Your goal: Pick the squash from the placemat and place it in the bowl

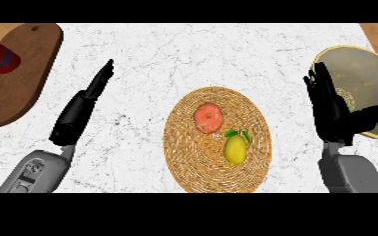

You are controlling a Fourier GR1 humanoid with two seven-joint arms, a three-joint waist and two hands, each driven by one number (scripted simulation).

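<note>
Squash (pixel 209 117) is sitting on the woven round placemat (pixel 193 170), up in its upper-left part, orange-pink and kind of flattened, and nothing of mine is touching it. Just below and to the right of it on the same mat there's a yellow lemon (pixel 235 150) with a couple of green leaves on top, close by, but I can't tell if the two actually touch. The placemat sits around the middle of the worktop (pixel 184 50), toward the near edge. My left hand (pixel 83 106) is well off to the left of the mat, fingers straight and pointing away from me, holding nothing. My right hand (pixel 331 105) is over by the right edge, fingers also stretched out and relaxed, empty, overlapping the rim of the gold-edged bowl (pixel 353 65) that sits at the worktop's far right side. Over at the left edge there's a wooden cutting board (pixel 29 75) with something red and blue on it that's cut off by the view.
</note>
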